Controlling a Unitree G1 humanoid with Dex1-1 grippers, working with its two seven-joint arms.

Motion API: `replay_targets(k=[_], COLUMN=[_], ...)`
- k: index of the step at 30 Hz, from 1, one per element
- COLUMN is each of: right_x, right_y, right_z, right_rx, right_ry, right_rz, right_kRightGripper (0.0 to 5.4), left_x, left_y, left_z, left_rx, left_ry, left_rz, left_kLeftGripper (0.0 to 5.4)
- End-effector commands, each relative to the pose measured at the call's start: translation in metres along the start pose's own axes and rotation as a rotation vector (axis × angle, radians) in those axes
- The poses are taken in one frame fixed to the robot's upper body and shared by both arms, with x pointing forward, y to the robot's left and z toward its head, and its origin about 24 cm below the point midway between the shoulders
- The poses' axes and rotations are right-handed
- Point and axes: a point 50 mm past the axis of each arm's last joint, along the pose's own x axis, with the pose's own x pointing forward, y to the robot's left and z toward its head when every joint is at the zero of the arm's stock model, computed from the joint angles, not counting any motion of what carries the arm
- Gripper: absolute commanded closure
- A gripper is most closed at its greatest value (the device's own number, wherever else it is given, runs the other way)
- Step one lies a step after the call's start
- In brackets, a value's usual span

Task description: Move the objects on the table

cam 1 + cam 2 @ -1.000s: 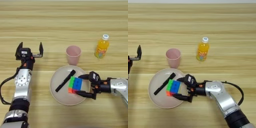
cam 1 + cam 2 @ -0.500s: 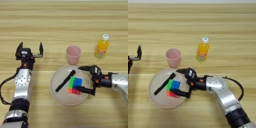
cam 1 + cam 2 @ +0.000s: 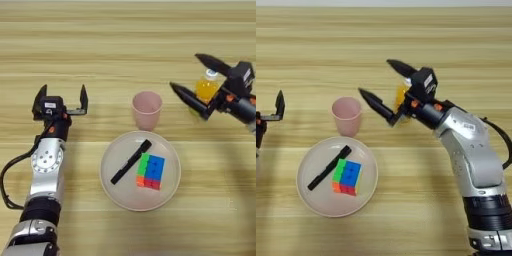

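Change since the earlier frames: the right pincer (image 3: pixel 384 89) had left the plate (image 3: pixel 113 185), where half a second before its spread fingers bracketed the puzzle cube (image 3: pixel 151 171), and had travelled up and away to the drink bottle (image 3: pixel 205 90). The cube stayed on the plate, released. The left pincer (image 3: pixel 61 98), the cup and the bottle had not shifted.

Count, placed relative to the plate:
- Plate, one: pale, round, on the tabletop (image 3: pixel 125 45).
- Puzzle cube, one: multicoloured, green and blue on top with red and orange along its near side, lying on the plate right of centre.
- Black stick (image 3: pixel 131 161), one: lying slantwise on the plate, left of the cube and just beside it; its upper end reached the plate's far rim.
- Pink cup (image 3: pixel 147 110), one: upright, just beyond the plate's far rim.
- Orange drink bottle, one: white cap, upright, beyond and right of the plate, well apart from it.
- Right pincer, one: fingers wide apart, above the bottle, gripping nothing; whether either finger touched the bottle could not be told.
- Left pincer, one: fingers apart and pointing away, holding nothing, left of the plate and level with the cup.
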Motion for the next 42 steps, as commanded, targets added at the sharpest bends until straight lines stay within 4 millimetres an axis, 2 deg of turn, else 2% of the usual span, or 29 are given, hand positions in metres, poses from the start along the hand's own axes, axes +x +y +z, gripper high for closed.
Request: replay_targets(k=[1,4,8,13,26,37,42], right_x=[0.005,0.007,0.009,0.013,0.022,0.014,0.01], right_y=[-0.011,-0.017,-0.023,-0.033,-0.039,-0.047,-0.048], right_z=[0.018,0.022,0.015,-0.013,-0.058,-0.091,-0.1], right_rx=[-0.052,-0.075,-0.106,-0.113,-0.032,0.0,-0.003], right_ry=[-0.091,-0.122,-0.098,0.021,0.188,0.317,0.345], right_rz=[-0.112,-0.194,-0.281,-0.408,-0.47,-0.486,-0.493], right_kRightGripper=[0.03,0.03,0.03,0.03,0.03,0.03,0.03], left_x=[0.002,0.002,0.002,0.003,0.002,0.002,0.002], left_y=[-0.003,-0.003,-0.003,-0.004,-0.003,-0.004,-0.004], left_z=[0.001,0.001,0.001,0.001,0.001,0.001,0.001], left_rx=[0.01,0.009,0.009,0.007,0.007,0.006,0.006], left_ry=[-0.011,-0.01,-0.011,-0.011,-0.013,-0.015,-0.016], left_rz=[-0.007,-0.006,-0.005,-0.004,-0.002,-0.001,-0.001], left_kLeftGripper=[0.0,0.0,0.0,0.0,0.0,0.0,0.0])
